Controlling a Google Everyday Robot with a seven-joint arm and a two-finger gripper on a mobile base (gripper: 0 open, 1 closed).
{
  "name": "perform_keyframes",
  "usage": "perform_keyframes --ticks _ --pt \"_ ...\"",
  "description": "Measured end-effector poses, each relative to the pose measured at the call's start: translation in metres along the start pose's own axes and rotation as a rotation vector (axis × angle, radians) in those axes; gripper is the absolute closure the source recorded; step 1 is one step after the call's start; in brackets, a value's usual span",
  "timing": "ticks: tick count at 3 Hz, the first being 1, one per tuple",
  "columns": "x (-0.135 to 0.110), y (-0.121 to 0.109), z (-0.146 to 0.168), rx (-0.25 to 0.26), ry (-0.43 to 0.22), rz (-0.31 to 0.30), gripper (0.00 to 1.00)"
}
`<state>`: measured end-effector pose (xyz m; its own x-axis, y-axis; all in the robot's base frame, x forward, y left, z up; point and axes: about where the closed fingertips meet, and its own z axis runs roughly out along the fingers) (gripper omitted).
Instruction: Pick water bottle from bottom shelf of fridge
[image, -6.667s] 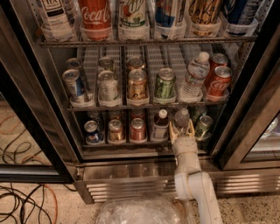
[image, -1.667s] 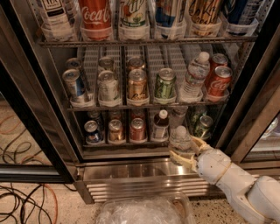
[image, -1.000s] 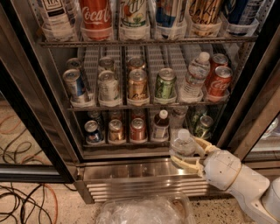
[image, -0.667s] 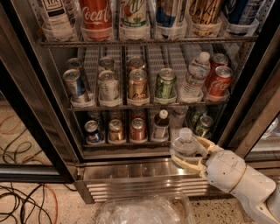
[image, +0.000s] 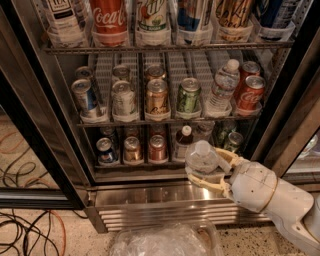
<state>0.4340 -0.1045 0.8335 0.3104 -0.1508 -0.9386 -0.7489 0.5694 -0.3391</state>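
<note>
The task looks to be in its last step, the carry-out. The end effector (image: 202, 167) is clamped on the water bottle (image: 201, 156), with one cream finger (image: 226, 159) lying across its upper right side and the other (image: 206, 183) running beneath it. The bottle is between the two, touching both, and how far it is tilted is hard to tell. It hangs in front of the steel lip of the bottom shelf (image: 135, 174), apparently outside the fridge (image: 165, 212), just right of the dark-liquid bottle (image: 184, 142) and left of a green can (image: 233, 142), both in their lanes.

The next move probably calls for drawing the arm back and away from the opening, with the squeeze kept steady. Thin ribbed plastic may flex and slip, and the black door frame (image: 287, 117) stands close on the right.
</note>
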Motion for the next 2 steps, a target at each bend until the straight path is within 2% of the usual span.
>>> perform_keyframes --ticks 1,2 --pt "-0.0139 0.0071 0.0122 -0.049 -0.017 -0.013 1.0" --pt "-0.0141 0.0074 0.0124 -0.05 -0.017 -0.013 1.0"
